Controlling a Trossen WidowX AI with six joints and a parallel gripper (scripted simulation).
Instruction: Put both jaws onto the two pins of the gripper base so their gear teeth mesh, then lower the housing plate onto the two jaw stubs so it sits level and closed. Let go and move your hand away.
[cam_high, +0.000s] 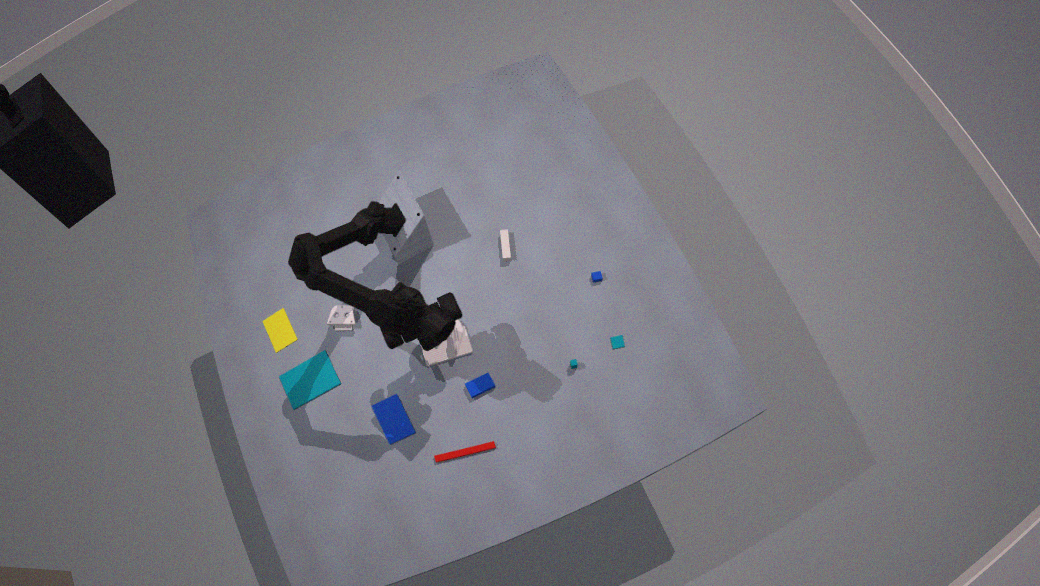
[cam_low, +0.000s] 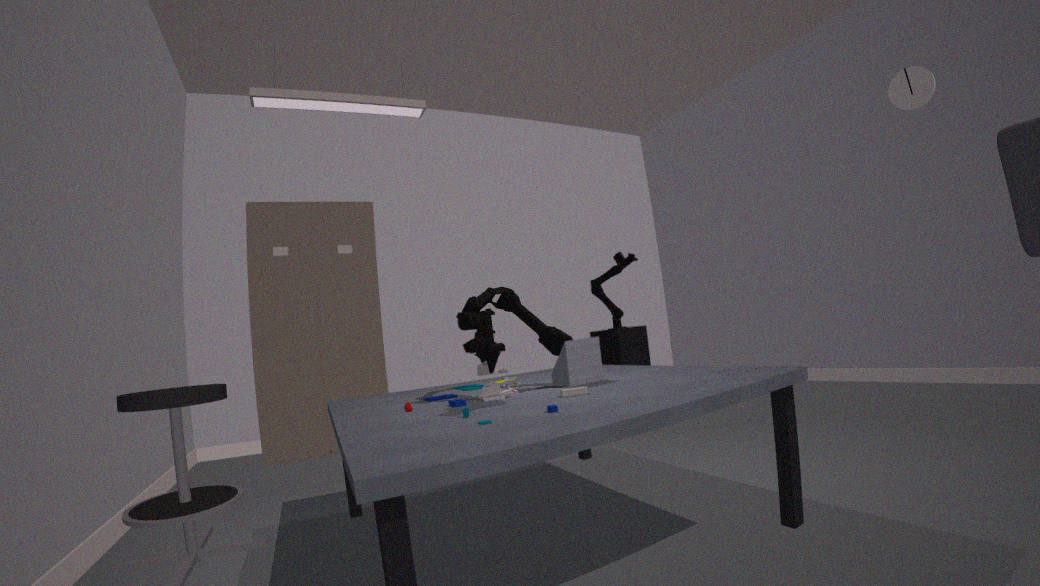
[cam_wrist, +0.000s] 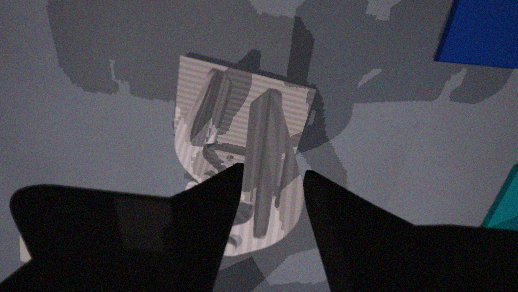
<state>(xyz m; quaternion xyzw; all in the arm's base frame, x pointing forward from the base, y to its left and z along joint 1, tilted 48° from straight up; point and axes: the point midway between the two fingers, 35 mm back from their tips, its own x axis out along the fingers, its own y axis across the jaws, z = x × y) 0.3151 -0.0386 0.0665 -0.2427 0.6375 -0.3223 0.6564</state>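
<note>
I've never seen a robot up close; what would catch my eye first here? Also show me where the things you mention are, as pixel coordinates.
Probably the black arm (cam_high: 349, 291) (cam_low: 534, 316) bent over the grey table (cam_high: 582, 181) (cam_low: 691, 407), its gripper (cam_wrist: 274, 174) closed on a pale jaw (cam_wrist: 261, 165). After that, the bright red bar (cam_high: 464, 452) (cam_low: 408, 407) lying near one edge, and the yellow plate (cam_high: 279, 330) towards another.

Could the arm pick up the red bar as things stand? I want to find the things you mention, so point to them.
Probably not yet: its gripper (cam_high: 433, 327) (cam_low: 492, 369) (cam_wrist: 274, 174) is already shut on a pale part (cam_low: 482, 369) (cam_wrist: 264, 165). Otherwise the way looks free, with nothing visible lying over the red bar (cam_high: 464, 452) (cam_low: 408, 407).
</note>
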